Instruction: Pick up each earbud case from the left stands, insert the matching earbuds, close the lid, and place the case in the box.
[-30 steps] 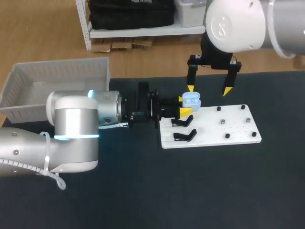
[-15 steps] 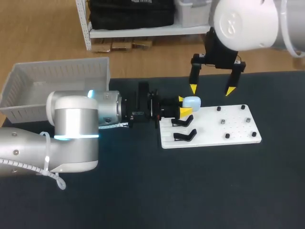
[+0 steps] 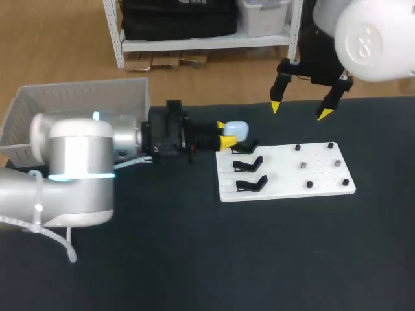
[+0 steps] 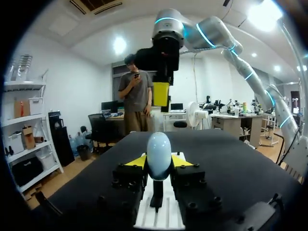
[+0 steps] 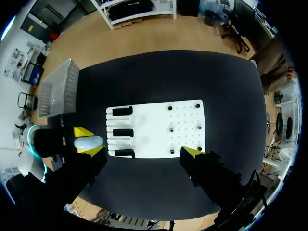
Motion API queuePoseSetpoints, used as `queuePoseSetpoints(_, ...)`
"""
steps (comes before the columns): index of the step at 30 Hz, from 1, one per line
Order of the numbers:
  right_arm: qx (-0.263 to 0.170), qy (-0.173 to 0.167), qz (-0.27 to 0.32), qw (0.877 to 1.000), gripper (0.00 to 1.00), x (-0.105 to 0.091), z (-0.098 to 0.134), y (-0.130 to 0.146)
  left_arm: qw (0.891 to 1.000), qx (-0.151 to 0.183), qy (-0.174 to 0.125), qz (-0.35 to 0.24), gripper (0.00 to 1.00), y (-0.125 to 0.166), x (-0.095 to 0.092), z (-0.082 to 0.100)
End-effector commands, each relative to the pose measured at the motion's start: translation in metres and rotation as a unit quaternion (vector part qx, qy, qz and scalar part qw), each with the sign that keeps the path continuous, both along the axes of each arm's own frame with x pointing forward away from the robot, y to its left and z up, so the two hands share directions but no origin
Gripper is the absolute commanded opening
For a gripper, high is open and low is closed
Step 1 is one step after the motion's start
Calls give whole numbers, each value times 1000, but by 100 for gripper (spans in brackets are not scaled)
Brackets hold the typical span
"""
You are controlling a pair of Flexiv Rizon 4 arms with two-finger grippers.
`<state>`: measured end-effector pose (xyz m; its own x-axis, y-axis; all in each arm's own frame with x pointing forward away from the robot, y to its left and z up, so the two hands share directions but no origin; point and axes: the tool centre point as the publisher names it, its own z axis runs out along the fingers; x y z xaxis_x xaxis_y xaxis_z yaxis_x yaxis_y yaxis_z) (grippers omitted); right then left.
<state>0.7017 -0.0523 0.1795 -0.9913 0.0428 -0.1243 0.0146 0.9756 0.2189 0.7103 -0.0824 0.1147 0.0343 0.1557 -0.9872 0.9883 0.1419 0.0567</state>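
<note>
the white box (image 3: 78,97) sits on the bench (image 3: 194,259), well to the left of the stand board (image 3: 285,176). just off the board's left edge, the left gripper (image 3: 225,133) has its fingers clamped on the pale blue earbud case (image 3: 238,129), a yellow tip on each side, and holds it clear of the board. the case looks like a small, smooth, rounded plastic shell. it is probably light, stiff and slippery, so a squeeze across its flatter faces near the middle suits it better than one on the curved ends. its lid seems shut, though the seam is too small to be sure.

black stands (image 3: 249,165) rise from the board's left part, and small pegs (image 3: 302,166) dot its right part. beyond the board's far edge, the right gripper (image 3: 299,111) hovers with its fingers wide apart, holding nothing. the box lies away from the board, so i judge that neither the stands nor the right gripper blocks the way.
</note>
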Motion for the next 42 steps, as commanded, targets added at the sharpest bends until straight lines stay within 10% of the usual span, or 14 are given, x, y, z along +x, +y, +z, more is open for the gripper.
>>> queuePoseSetpoints(1,-1,-33,-9,999,100,-6,-1,-1,994,52,1,91,0,63,-23,31)
queuePoseSetpoints(24,-1,-33,-9,999,100,-6,-1,-1,921,108,118,356,0,249,111,9)
queuePoseSetpoints(34,-1,-33,-9,999,100,-6,-1,-1,903,123,121,393,0,270,117,4)
queuePoseSetpoints(36,-1,-33,-9,999,100,-6,-1,-1,901,136,117,395,100,268,113,5)
queuePoseSetpoints(42,-1,-33,-9,999,100,-6,-1,-1,902,144,92,397,100,261,102,20)
